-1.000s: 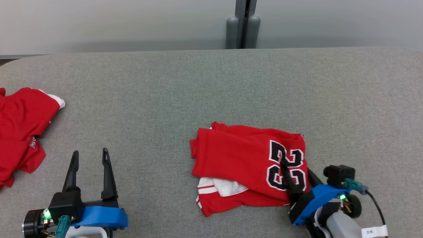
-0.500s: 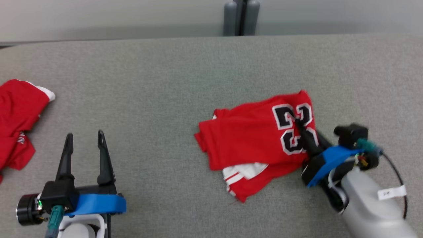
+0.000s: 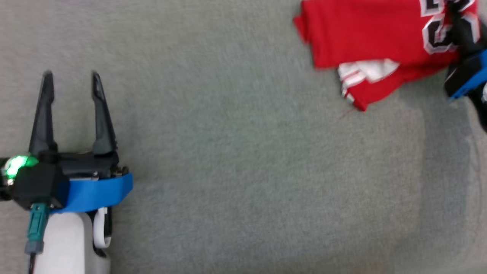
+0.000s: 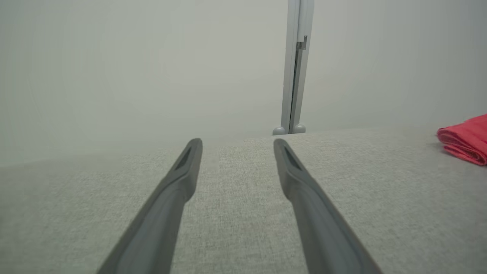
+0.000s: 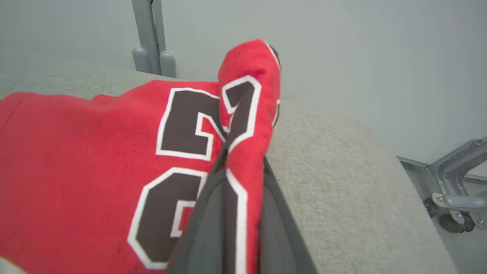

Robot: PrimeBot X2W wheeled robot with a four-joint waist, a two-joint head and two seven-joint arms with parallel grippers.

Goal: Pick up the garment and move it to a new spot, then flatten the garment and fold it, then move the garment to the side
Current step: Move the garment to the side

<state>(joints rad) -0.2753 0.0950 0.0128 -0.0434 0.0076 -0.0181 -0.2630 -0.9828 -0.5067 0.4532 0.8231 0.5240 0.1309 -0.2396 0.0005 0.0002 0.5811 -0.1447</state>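
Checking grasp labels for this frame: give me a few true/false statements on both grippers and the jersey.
1. The right gripper is shut on the red jersey. True.
2. The left gripper pinches a corner of the jersey. False: it is open and empty over the grey surface.
3. The jersey lies spread flat in one layer. False: it is folded, and a white-striped part shows from beneath the top layer.
4. The jersey bears black numerals outlined in white. True.
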